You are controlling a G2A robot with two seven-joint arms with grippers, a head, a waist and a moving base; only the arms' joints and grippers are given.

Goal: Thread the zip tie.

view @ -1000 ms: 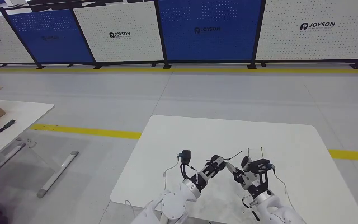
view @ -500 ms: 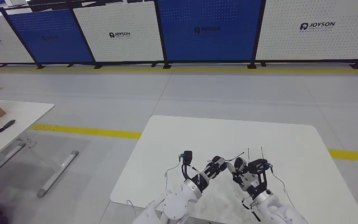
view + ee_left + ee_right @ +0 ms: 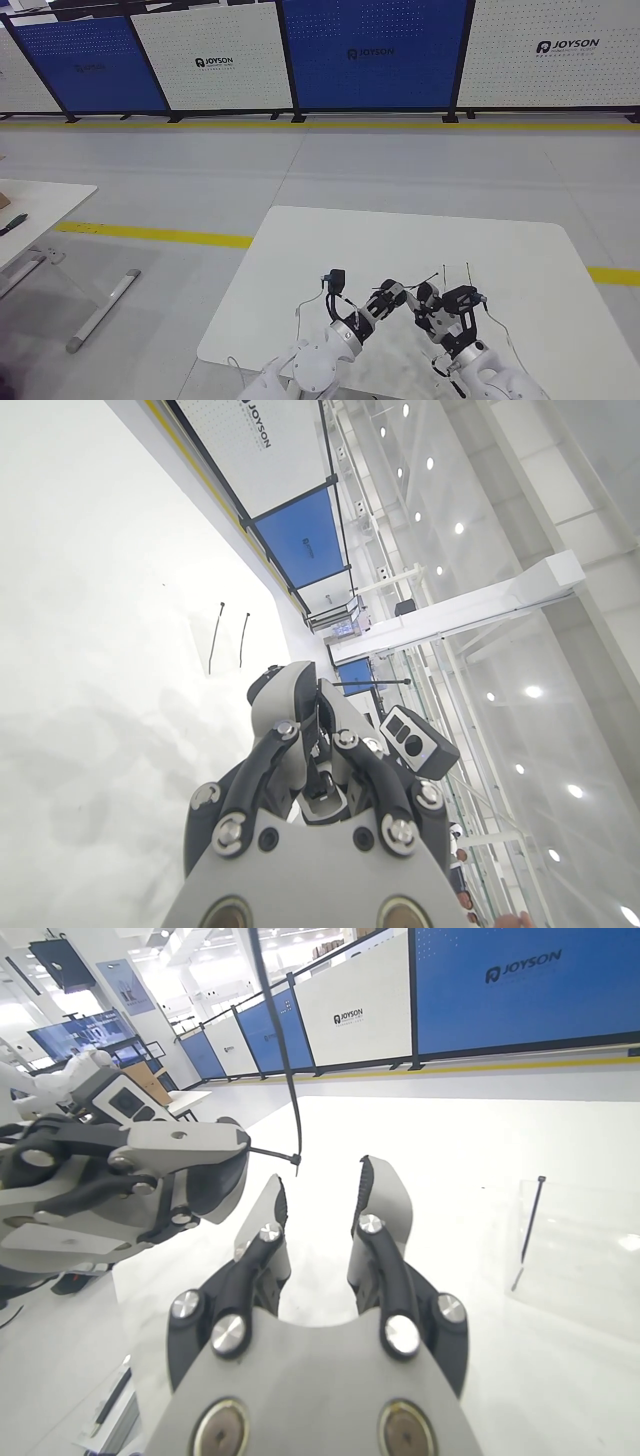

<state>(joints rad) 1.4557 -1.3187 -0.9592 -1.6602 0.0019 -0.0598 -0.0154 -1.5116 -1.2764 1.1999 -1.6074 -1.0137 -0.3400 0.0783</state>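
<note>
Item 1, nearest: my right gripper (image 3: 324, 1180), grey fingers with black ribbed pads. Its jaws stand apart and hold nothing, and they are aimed at the tie's head just ahead.

Item 2: my left gripper (image 3: 316, 682), jaws clamped on the thin black plastic zip tie (image 3: 296, 1159), gripping the strap just beside its small square head. The tie hangs in the air above the matte white table (image 3: 450, 1138), between the two grippers. From the head a long run of strap rises steeply, and a short stub pokes out below it.

Item 3, farther: spare black zip ties (image 3: 216, 639) lying on the table, at least one on a clear plastic sheet (image 3: 575, 1238).

Step in hand, by my reading: the threading itself. The stub suggests the tail has just entered the head, though I cannot tell for certain.

Next move calls for bringing my right jaws onto the stub, closing squarely, and drawing it through while my left holds the head steady.
</note>
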